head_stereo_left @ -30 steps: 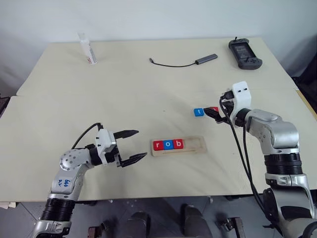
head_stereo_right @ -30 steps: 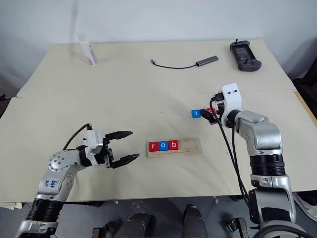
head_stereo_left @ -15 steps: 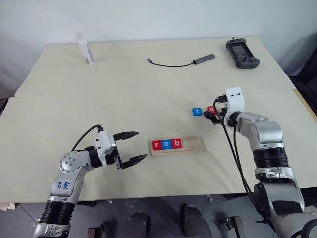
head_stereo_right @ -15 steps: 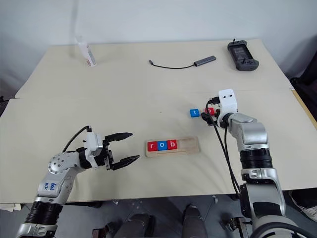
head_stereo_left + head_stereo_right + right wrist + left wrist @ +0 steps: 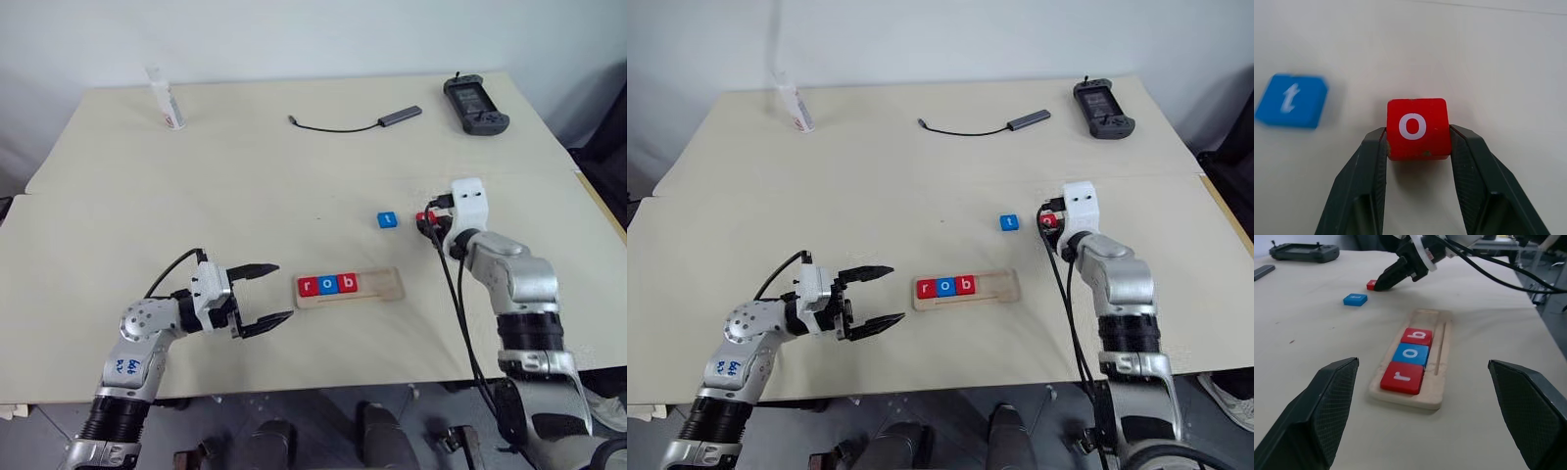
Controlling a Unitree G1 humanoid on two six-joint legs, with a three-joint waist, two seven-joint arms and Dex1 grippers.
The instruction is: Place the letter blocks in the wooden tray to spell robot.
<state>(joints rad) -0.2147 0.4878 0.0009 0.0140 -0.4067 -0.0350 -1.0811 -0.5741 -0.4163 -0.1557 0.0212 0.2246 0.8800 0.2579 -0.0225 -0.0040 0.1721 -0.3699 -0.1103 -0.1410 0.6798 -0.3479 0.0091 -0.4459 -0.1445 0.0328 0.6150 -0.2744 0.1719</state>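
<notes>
Right gripper point(image 5: 1418, 147): both black fingers press the sides of the red "o" block point(image 5: 1418, 128), which is held just off the table point(image 5: 245, 196)
Blue "t" block point(image 5: 387, 219): flat on the table, near the red "o" block but apart from it
Wooden tray point(image 5: 387, 285): holds the red "r" point(image 5: 1402, 377), blue "o" point(image 5: 1411, 354) and red "b" point(image 5: 1417, 336) in a row at its left end; the rest is bare wood
Left gripper point(image 5: 266, 294): fingers spread wide, holding nothing, just left of the tray
</notes>
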